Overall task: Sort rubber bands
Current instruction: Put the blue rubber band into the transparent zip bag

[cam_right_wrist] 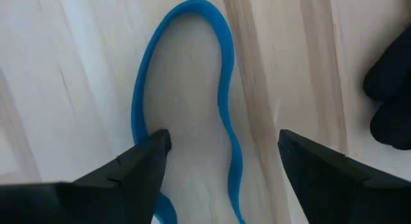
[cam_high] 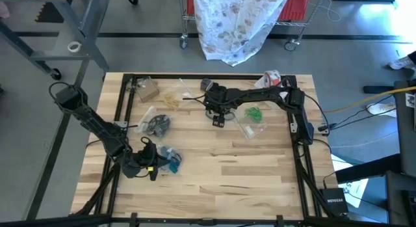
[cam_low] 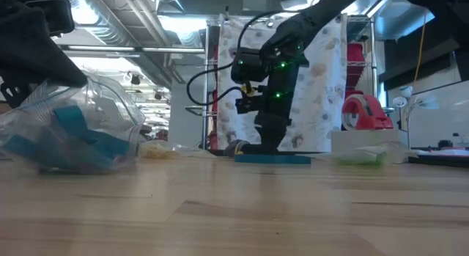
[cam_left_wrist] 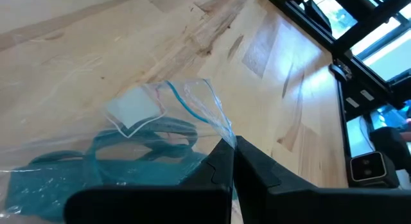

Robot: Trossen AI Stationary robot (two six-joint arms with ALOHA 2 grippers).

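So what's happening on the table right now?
The right gripper is down at the tabletop with its fingers spread open on either side of a single blue rubber band lying flat on the wood; nothing is gripped yet. The left gripper is shut on the edge of a clear plastic bag holding teal bands, near the table's front left.

Blue rubber band (cam_right_wrist: 221, 95) on pale wood table (cam_high: 247, 168). Teal bands in clear bag (cam_left_wrist: 128, 153), frame lower left. Green bands (cam_high: 254, 113) centre right. Red-and-white tape roll (cam_high: 272, 78). Black arms.
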